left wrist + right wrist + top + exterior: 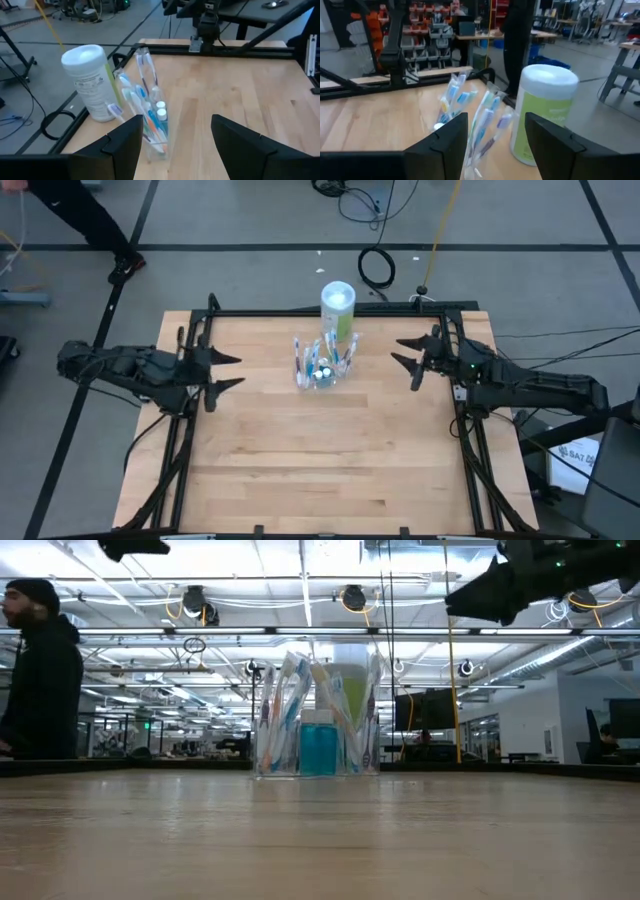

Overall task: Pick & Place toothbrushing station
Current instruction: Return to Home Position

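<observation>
Left gripper [238,371] of mine is hovering above the left side of the table [300,470], fingers spread wide and gripping nothing. I am keeping my right gripper [405,362] opposite it, likewise spread and empty. Between them, the clear cup [320,375] is standing upright, holding the toothbrushes [303,355] and small blue bottles [318,750], just beside the white-and-green canister [338,305].

No text can be read; print on the canister [92,85] is too small.
</observation>
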Robot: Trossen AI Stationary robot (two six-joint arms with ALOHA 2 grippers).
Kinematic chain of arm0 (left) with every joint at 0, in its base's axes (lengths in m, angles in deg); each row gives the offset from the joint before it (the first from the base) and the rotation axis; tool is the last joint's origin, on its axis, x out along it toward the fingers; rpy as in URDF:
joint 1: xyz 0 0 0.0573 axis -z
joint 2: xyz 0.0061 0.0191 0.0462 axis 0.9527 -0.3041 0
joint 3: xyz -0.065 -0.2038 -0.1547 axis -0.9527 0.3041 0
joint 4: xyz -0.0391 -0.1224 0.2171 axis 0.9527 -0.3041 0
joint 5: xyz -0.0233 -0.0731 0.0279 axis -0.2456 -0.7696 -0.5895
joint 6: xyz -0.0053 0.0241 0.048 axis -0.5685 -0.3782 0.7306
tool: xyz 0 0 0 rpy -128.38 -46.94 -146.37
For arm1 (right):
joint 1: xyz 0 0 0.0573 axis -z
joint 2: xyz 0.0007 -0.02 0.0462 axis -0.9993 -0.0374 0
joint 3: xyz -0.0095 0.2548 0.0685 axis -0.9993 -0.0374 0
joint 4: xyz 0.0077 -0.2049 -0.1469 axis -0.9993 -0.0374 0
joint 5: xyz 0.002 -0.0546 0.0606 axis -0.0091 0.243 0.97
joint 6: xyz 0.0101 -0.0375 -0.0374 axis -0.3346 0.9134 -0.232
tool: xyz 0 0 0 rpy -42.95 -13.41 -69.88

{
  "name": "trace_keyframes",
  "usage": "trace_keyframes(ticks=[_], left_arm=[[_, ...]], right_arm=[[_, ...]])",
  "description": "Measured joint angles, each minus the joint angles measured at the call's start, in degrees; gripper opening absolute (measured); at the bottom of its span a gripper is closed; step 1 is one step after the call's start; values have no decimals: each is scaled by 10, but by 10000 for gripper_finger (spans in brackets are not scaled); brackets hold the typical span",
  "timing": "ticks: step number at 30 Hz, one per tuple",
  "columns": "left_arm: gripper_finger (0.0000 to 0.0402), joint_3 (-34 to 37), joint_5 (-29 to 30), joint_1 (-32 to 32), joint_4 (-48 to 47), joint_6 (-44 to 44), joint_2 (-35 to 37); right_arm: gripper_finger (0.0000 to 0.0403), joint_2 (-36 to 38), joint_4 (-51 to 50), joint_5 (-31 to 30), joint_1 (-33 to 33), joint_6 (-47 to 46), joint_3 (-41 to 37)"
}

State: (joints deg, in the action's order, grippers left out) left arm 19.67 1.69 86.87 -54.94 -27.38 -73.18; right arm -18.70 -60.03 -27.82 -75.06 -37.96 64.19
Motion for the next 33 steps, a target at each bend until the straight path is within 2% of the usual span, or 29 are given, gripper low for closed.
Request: trace_keyframes(ticks=[9, 22, 26, 29, 33], left_arm=[[241, 123, -1, 0, 28, 9, 152], [241, 238, 2, 0, 30, 39, 370], [241, 264, 1, 0, 48, 53, 369], [241, 288, 3, 0, 96, 72, 370], [241, 340, -7, 0, 155, 98, 370]], right_arm=[[189, 92, 0, 0, 4, 9, -57], [188, 251, 1, -1, 4, 16, -142], [191, 296, 4, -9, 5, 21, -171], [190, 324, -1, -31, 10, 20, -192], [188, 336, 7, -29, 14, 13, -216]])
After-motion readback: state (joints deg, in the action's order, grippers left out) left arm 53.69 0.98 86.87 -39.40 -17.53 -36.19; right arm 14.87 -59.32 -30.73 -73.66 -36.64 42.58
